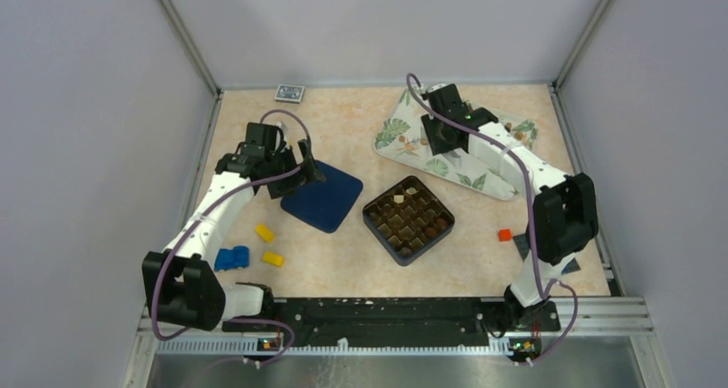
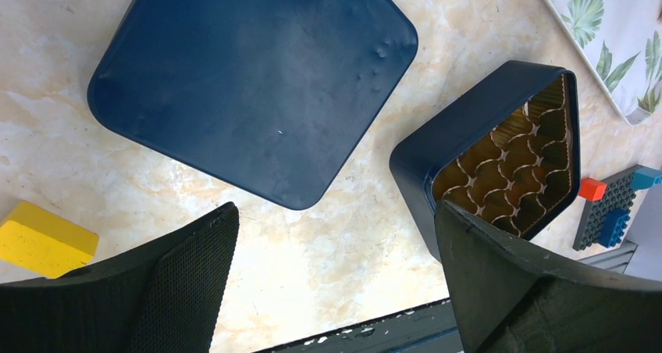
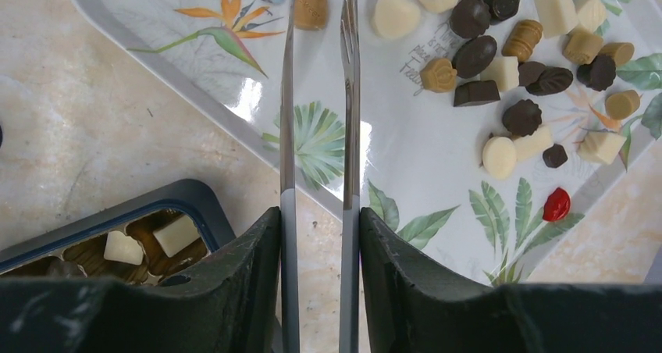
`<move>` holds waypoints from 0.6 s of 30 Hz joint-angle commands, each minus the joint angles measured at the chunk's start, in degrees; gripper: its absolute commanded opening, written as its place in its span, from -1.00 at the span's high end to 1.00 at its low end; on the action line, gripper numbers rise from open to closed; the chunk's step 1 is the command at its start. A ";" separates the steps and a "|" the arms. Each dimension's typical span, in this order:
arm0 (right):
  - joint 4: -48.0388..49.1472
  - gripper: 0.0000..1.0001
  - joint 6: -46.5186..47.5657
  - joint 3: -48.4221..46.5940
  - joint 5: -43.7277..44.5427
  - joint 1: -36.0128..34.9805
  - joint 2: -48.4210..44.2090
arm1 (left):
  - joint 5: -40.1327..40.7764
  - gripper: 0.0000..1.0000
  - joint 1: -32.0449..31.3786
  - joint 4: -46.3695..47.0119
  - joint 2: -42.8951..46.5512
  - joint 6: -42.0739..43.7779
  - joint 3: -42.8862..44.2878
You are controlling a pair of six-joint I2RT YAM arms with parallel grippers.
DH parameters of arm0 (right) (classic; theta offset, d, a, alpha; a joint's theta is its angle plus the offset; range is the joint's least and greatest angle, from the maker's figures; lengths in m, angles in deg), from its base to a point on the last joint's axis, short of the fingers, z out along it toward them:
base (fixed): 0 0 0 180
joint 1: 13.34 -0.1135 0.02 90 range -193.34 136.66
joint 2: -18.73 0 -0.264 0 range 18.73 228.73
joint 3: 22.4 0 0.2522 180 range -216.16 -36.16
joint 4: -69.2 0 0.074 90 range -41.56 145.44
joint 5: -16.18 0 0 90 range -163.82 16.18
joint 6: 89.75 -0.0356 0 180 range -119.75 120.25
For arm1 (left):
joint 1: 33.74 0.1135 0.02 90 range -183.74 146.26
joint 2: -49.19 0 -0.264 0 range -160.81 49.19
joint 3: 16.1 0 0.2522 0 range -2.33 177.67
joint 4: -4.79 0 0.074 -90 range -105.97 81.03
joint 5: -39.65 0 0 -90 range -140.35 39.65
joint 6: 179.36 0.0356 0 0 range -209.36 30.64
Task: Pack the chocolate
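Observation:
The chocolate [image 3: 474,55] lies as several dark, caramel and cream pieces on a leaf-print tray [image 3: 234,87], which sits at the back right [image 1: 403,139]. My right gripper [image 3: 318,220] hangs over that tray [image 1: 442,135], shut on metal tongs [image 3: 349,95] whose blades stand slightly apart. One caramel piece [image 3: 311,9] lies between the tong tips, close to the left blade. The dark blue box [image 1: 409,219] with scalloped cells holds a few pieces, two cream ones [image 3: 176,234] among them. My left gripper [image 2: 332,283] is open and empty by the box's flat lid [image 2: 258,80].
Two yellow bricks [image 1: 264,232] [image 1: 273,258] and a blue toy car lie near the left arm. A red brick [image 1: 505,234] and a dark baseplate [image 1: 524,246] sit at the right. A small card [image 1: 290,92] rests at the back wall.

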 commanded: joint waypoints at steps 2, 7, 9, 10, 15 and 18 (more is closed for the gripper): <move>3.80 0.22 2.31 -1.20 1.65 -0.96 1.04 | 0.60 -0.98 0.25 0.40 2.02 -0.52 2.24; 3.69 0.20 2.33 -1.61 2.53 -1.14 2.75 | 0.85 -0.97 0.25 0.28 2.17 -0.61 2.19; 3.65 0.20 4.10 -1.63 2.33 -1.34 3.25 | 0.95 -0.98 0.24 0.19 2.21 -0.67 2.24; 3.77 0.21 4.16 -1.52 2.33 -1.51 3.42 | 1.01 -0.97 0.25 0.11 2.21 -0.69 2.19; 3.75 0.26 4.58 -1.40 2.55 -2.10 4.09 | 1.19 -0.97 0.25 0.02 2.47 -0.69 2.07; 3.23 0.34 4.64 -1.73 3.24 -2.49 4.25 | 1.21 -0.98 0.22 -0.07 2.57 -0.69 2.07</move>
